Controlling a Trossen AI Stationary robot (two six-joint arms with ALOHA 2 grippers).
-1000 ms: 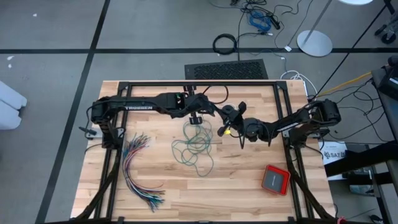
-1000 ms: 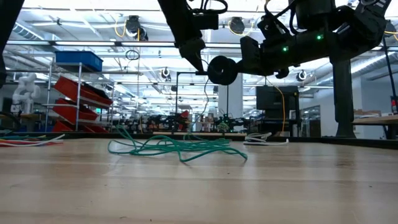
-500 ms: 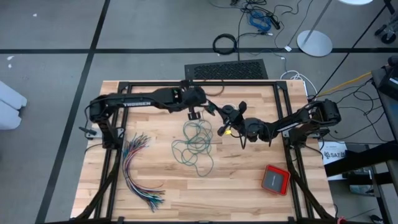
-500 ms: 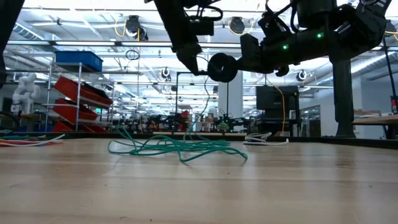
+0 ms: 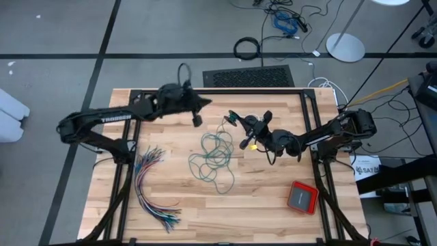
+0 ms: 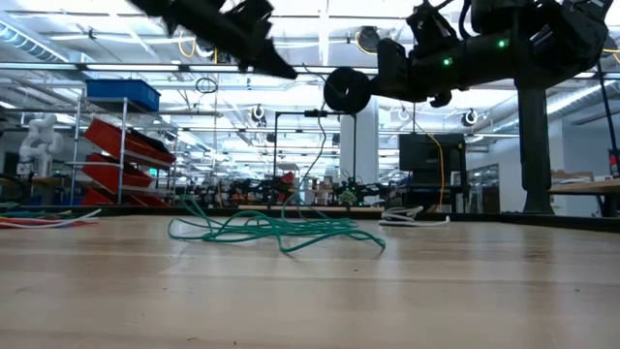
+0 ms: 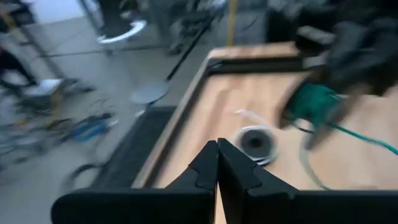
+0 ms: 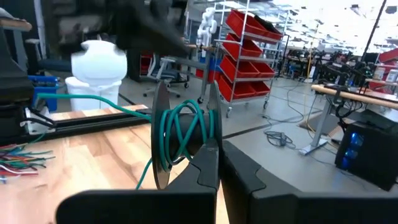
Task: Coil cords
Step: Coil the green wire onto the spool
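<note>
The teal-green cord lies mostly as a loose heap (image 5: 215, 156) (image 6: 276, 229) on the middle of the table. One strand (image 6: 321, 145) rises from the heap to a small black spool (image 8: 183, 134) (image 6: 346, 90), around which several turns are wound. My right gripper (image 8: 210, 149) (image 5: 242, 128) is shut on that spool above the table. The black cord (image 7: 255, 142) lies coiled flat on the wood, its white tail (image 7: 245, 115) beside it. My left gripper (image 7: 217, 146) (image 5: 198, 120) hangs shut and holds nothing, over the far left of the table. My right gripper holds the spool by the thin flange (image 8: 213, 118) nearest its fingertips, pinched between the two fingers. The fingers come level from the table's right. The spool is lifted clear, and the teal cord runs slack from it to the heap.
A fanned bundle of many-coloured wires (image 5: 153, 186) lies at the near left, a red box (image 5: 302, 197) at the near right. A black frame rail (image 5: 218, 91) borders the table. A thick black cable ring (image 5: 247, 48) lies on the floor beyond the far edge.
My left gripper has swung away from the spool toward the table's far left, staying high and tipping up to nearly level. The spool has risen slightly and the teal heap has stayed where it was.
</note>
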